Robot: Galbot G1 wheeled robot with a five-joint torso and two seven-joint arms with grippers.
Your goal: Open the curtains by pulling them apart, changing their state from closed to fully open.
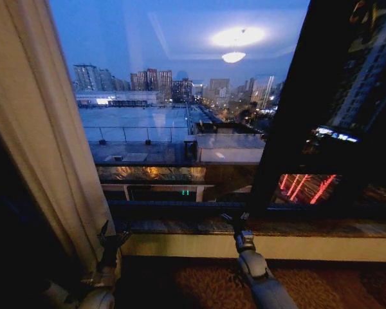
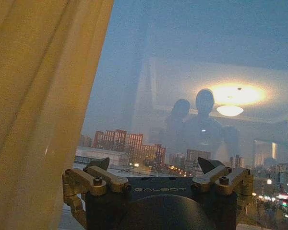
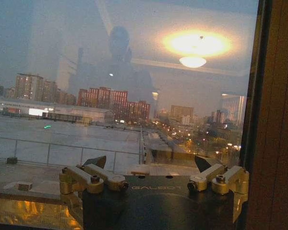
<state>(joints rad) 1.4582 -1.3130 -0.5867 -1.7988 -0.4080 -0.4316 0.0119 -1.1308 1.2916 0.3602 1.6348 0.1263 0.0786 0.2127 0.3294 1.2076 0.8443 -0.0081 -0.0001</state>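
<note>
"GALBOT" in pale letters on the dark body of the left hand and the right hand.

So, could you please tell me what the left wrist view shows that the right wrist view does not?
Left wrist view: the cream curtain hanging beside the open left gripper, apart from its fingers. Right wrist view: a dark window frame beside the open right gripper, plus a railed rooftop. Both: the glass with the dusk skyline and a reflected ceiling lamp.
</note>
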